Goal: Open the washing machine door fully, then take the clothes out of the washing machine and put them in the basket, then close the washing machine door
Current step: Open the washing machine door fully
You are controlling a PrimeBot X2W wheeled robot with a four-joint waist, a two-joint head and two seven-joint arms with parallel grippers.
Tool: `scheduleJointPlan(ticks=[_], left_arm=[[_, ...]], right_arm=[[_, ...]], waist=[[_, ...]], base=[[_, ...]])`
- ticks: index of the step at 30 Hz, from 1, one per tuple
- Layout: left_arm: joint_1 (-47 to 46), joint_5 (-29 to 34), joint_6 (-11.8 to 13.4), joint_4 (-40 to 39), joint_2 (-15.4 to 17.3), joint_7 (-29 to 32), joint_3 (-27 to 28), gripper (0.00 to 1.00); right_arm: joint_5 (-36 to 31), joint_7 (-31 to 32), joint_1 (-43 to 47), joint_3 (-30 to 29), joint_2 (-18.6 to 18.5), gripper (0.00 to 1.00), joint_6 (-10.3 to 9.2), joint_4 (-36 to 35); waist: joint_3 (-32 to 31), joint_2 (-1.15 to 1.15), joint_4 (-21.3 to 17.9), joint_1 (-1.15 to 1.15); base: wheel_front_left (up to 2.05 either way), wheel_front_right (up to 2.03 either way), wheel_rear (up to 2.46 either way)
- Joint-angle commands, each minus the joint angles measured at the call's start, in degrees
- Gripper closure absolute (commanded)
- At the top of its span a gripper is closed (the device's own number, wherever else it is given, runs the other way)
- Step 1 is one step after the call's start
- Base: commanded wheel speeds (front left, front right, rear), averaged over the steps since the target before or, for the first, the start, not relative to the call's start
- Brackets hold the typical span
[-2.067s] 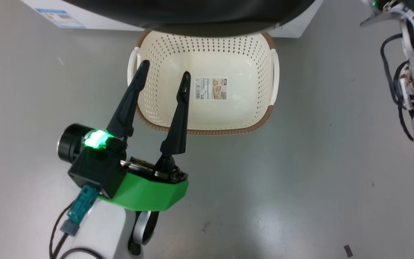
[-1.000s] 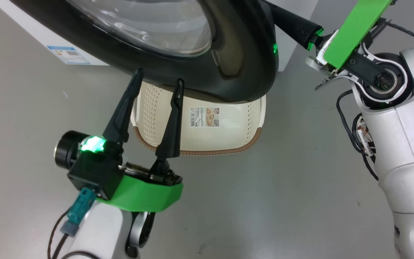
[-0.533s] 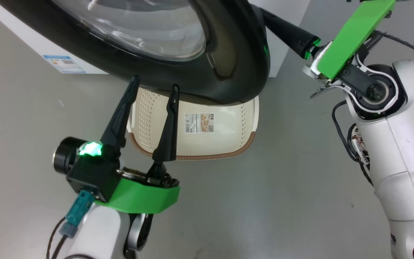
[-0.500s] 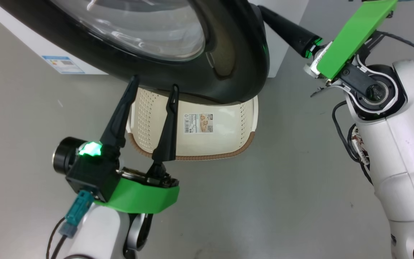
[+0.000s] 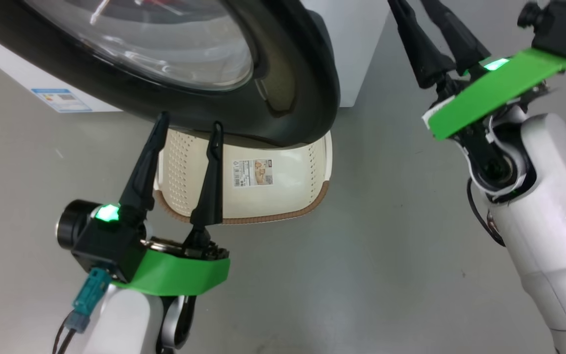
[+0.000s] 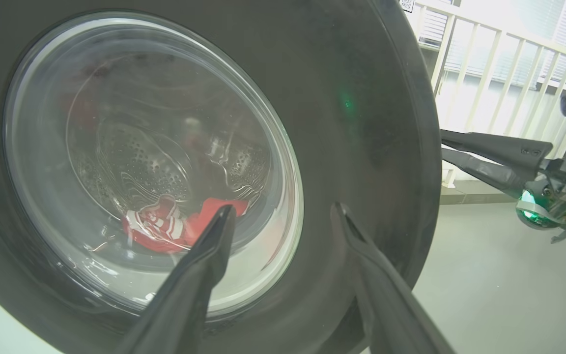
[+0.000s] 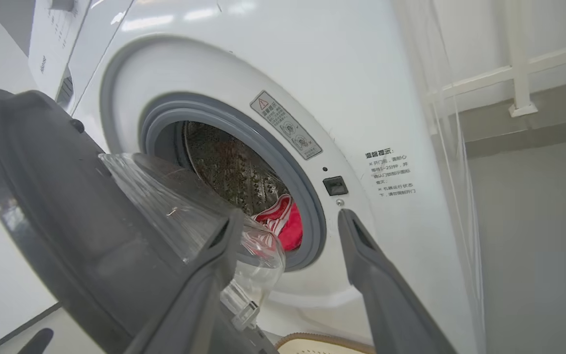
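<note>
Two containers. Biggest is the washing machine (image 7: 361, 73), a white front-loader w/ grey gasket (image 7: 263, 142) round a perforated steel drum (image 7: 224, 167). Drum holds the clothes (image 7: 285, 223): red fabric w/ white stripes, bunched low at the drum front, also seen through the glass in the L wrist view (image 6: 165, 231). The washing machine door (image 5: 293, 59) has a wide glossy black rim and a bulging clear bowl, and stands swung partway out from the opening. Blue label sticker (image 5: 62, 100) sits low on the machine front.

Second is the basket (image 5: 180, 167), cream, perforated, brown woven-look rim. It sits on the grey floor (image 5: 361, 270) just in front of the machine, its far part hidden under the door in the head view. Its base shows a paper label (image 5: 252, 172).

Left gripper (image 5: 189, 120) has fingers spread apart, nothing between them, pointing at the door's outer face. Right gripper (image 7: 290, 216) has fingers also spread, holding nothing, aimed at the gap by the door edge; contact w/ the door can't be told.
</note>
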Motion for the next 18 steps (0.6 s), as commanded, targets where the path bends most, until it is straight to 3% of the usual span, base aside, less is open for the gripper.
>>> scheduleJointPlan(ticks=[1, 7, 13, 18], left_arm=[[1.0, 0.6, -0.4, -1.9, 1.1, -0.2, 2.2, 0.0], [1.5, 1.3, -0.2, -2.4, 1.0, -0.2, 2.8, 0.0], [2.1, 0.9, 0.0, -2.9, 1.0, -0.2, 3.1, 0.0], [3.0, 1.4, 0.4, -3.3, 0.9, -0.2, 3.3, 0.0]], right_arm=[[-4.1, -4.1, 1.6, 1.7, -0.5, 0.0, 0.43, -1.6], [-18.0, -14.5, 4.0, 0.4, -1.7, 0.0, 0.43, 2.1], [-31.2, -17.5, 8.1, -5.9, 0.3, 0.0, 0.43, 1.0], [-37.4, -18.0, 13.1, -10.7, 3.3, 0.0, 0.43, -2.9]], waist=[[0.1, 0.0, -0.5, 0.0], [0.0, 0.0, -1.2, 0.0], [-0.6, 0.0, -1.0, 0.0], [-1.2, 0.0, -0.9, 0.0]], base=[[0.0, 0.0, 0.0], [0.0, 0.0, 0.0], [0.0, 0.0, 0.0], [0.0, 0.0, 0.0]])
